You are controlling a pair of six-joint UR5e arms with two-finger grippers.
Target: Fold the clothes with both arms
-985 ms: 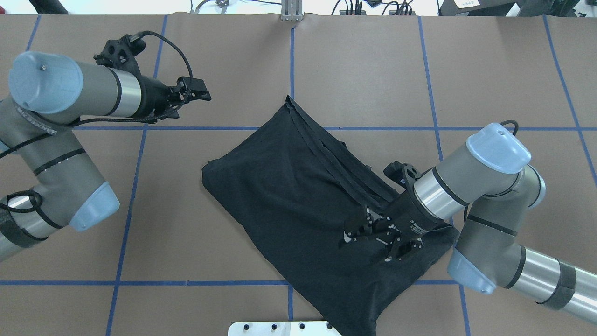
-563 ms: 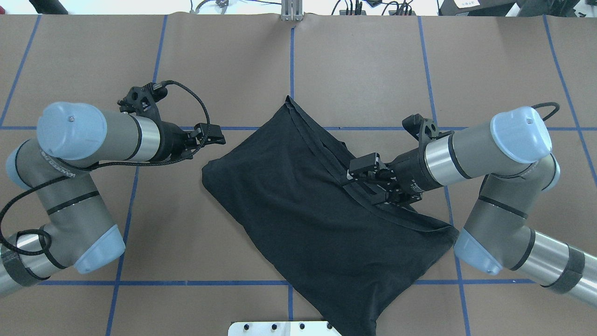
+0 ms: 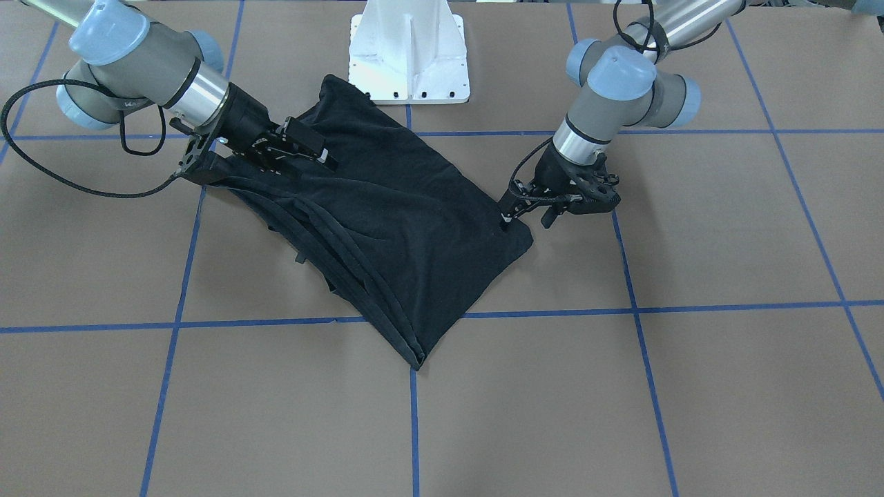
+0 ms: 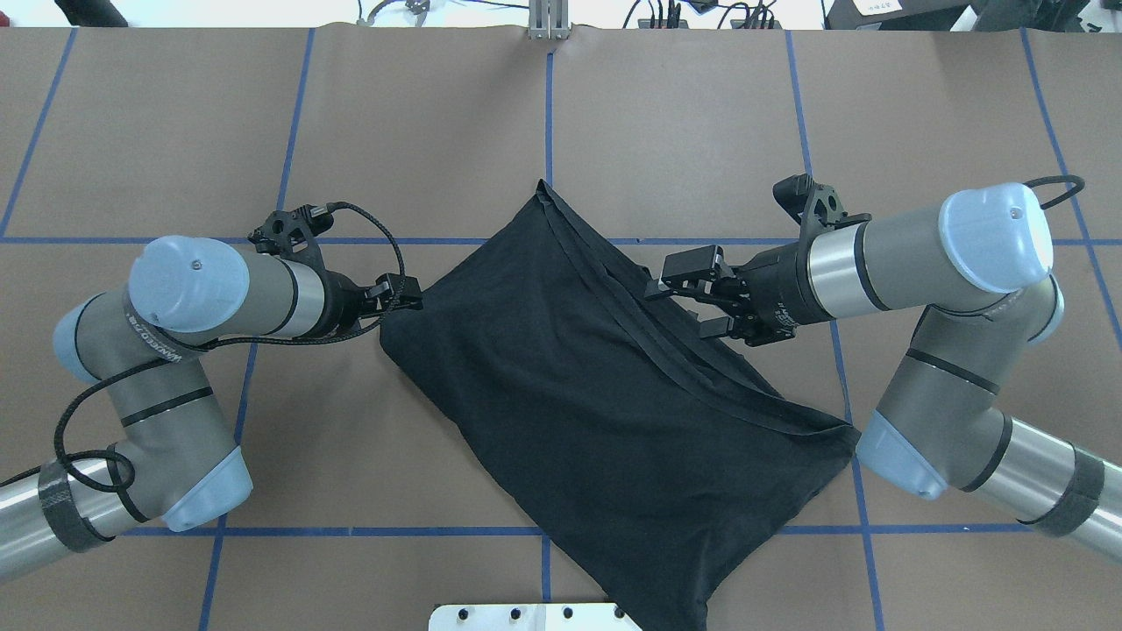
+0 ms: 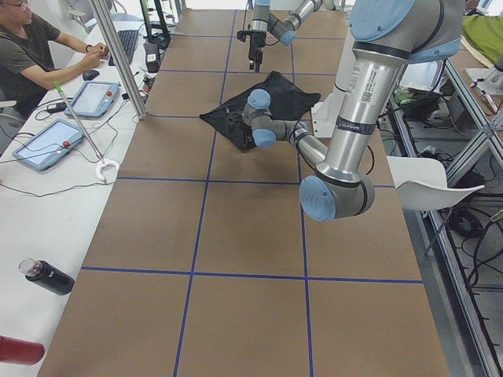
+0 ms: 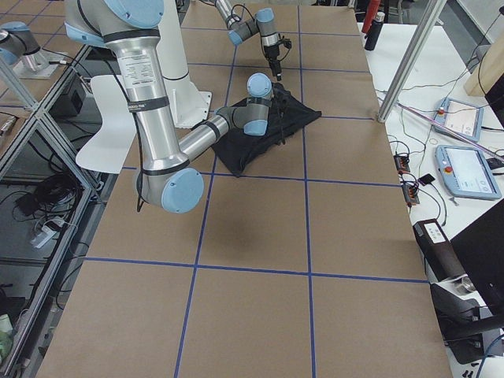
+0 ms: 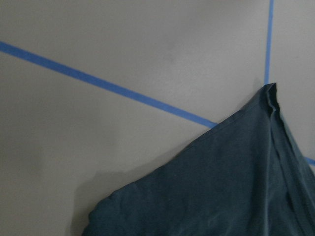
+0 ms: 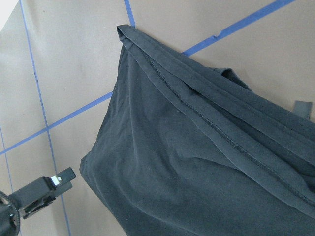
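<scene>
Overhead exterior: black T-shirt, folded, flat on table. Long axis runs far-left to near-right, layered hems along the far-right edge. Left pincer at its left corner, closure indeterminate. Right pincer spread wide over the hems.

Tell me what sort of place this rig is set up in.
Probably a robotics lab or test cell: the table is marked with a blue tape grid, and a person sits at a side bench with tablet-like teach pendants.
</scene>
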